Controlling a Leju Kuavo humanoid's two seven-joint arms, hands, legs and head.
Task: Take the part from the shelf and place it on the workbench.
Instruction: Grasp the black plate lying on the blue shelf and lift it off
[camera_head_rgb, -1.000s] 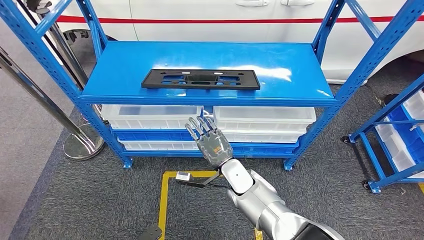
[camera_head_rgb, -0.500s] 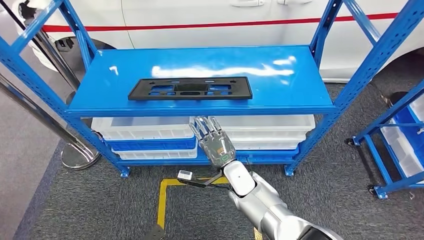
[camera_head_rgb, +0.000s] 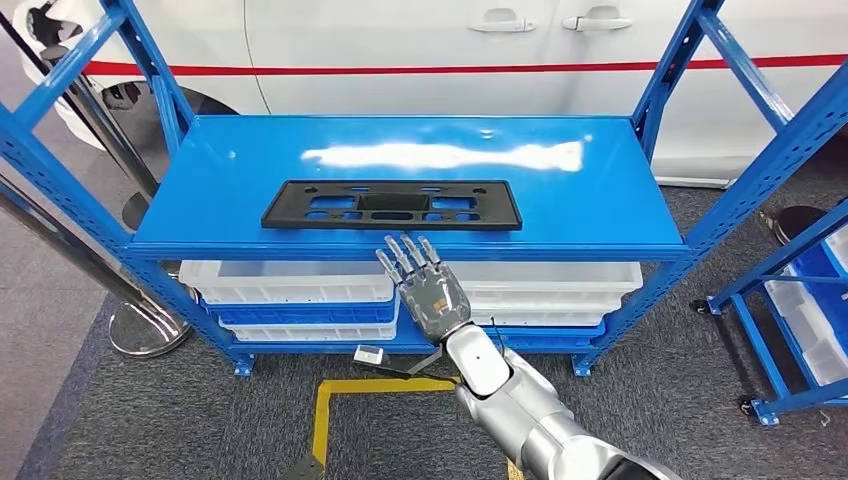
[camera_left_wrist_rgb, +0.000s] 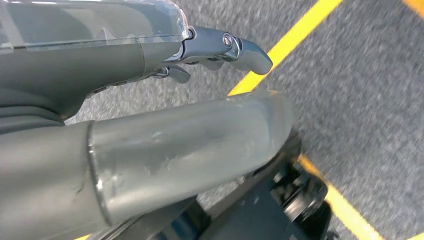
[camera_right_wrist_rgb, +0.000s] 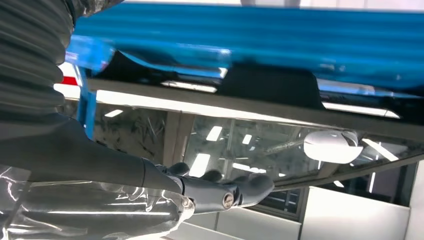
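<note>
The black part (camera_head_rgb: 391, 204) lies flat near the front of the blue shelf (camera_head_rgb: 560, 195), just beyond and slightly above the right hand (camera_head_rgb: 425, 290). Its fingers (camera_head_rgb: 405, 255) are stretched out and spread, holding nothing, tips by the shelf's front edge, not touching the part. White bins (camera_head_rgb: 290, 283) sit below the shelf, behind the hand. The left hand (camera_left_wrist_rgb: 150, 145) hangs over grey floor, fingers loosely extended, empty.

One black part (camera_head_rgb: 391, 204) on the shelf (camera_head_rgb: 600, 190). Four white bins (camera_head_rgb: 290, 280) beneath, possibly more behind. Two chrome stanchions (camera_head_rgb: 140, 325). One white car (camera_head_rgb: 420, 40). Two hands: right hand (camera_head_rgb: 422, 285), left hand (camera_left_wrist_rgb: 150, 135).
</note>
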